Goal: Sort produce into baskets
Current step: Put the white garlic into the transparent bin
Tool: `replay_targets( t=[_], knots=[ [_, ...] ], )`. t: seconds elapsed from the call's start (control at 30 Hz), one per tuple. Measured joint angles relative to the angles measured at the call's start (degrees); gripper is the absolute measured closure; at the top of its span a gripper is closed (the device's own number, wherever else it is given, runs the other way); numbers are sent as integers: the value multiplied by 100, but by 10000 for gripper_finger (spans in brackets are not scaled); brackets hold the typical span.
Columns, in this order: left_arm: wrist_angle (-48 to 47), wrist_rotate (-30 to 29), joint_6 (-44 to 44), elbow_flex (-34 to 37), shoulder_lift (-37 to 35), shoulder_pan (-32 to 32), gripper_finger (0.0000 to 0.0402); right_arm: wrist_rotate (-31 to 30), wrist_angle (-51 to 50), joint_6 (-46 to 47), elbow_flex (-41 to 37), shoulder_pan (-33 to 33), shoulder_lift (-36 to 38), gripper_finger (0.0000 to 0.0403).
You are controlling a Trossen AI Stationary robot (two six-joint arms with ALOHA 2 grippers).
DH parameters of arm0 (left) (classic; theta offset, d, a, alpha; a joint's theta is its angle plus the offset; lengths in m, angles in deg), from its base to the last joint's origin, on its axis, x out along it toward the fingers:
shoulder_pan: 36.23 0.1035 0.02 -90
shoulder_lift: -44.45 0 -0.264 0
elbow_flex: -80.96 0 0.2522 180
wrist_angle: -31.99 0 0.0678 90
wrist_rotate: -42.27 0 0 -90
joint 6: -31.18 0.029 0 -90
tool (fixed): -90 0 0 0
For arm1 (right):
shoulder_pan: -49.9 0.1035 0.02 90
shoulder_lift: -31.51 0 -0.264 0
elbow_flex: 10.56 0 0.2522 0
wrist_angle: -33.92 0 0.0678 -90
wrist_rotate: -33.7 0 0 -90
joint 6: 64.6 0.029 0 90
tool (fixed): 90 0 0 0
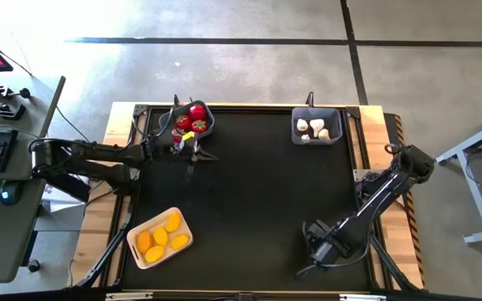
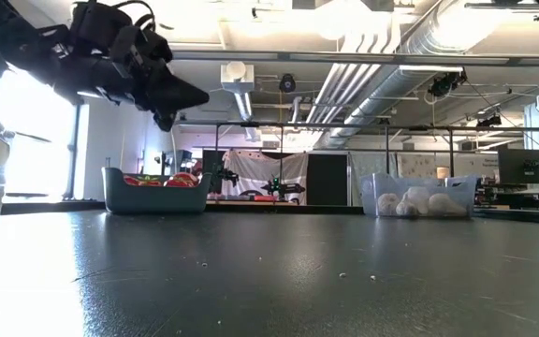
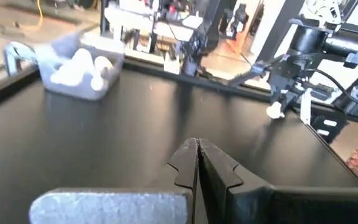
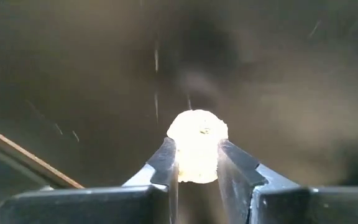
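Observation:
My right gripper stands near the table's near right corner, pointing down, shut on a whitish garlic bulb. The bulb also shows in the left wrist view below the right arm. My left gripper is shut with nothing in it, beside the grey-blue bin that holds the red pieces, and well above the table in the low view. The lighter grey bin at the far right holds garlic bulbs. The cream tray at the near left holds several yellow-orange ovals. My right gripper pinches the garlic bulb by its two opposite sides between the two fingers, coming from above and pointing down. The bulb's rounded end sticks out past the fingertips. Whether it is clear of the table, I cannot tell.
The black mat lies bare between the three containers. A wooden border and a metal frame run around it. In the low view the red bin and the garlic bin stand at the far edge.

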Motion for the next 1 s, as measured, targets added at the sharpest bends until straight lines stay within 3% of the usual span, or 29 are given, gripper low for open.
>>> replay_targets(
  t=[0.23,0.47,0.73,1.0],
  knots=[
    [4,6,120,21,-508,213,401,-1191,-1020,-894,84,-1014,528,338],
    [-24,4,226,109,-924,382,401,-2541,-1748,-2907,80,-3145,1037,338],
    [-62,4,335,114,-1040,590,401,-3550,-1268,-5923,80,-6049,1480,338],
    [-23,4,381,116,-1058,762,401,-3410,447,-8461,68,-8004,1231,339]
  ],
)
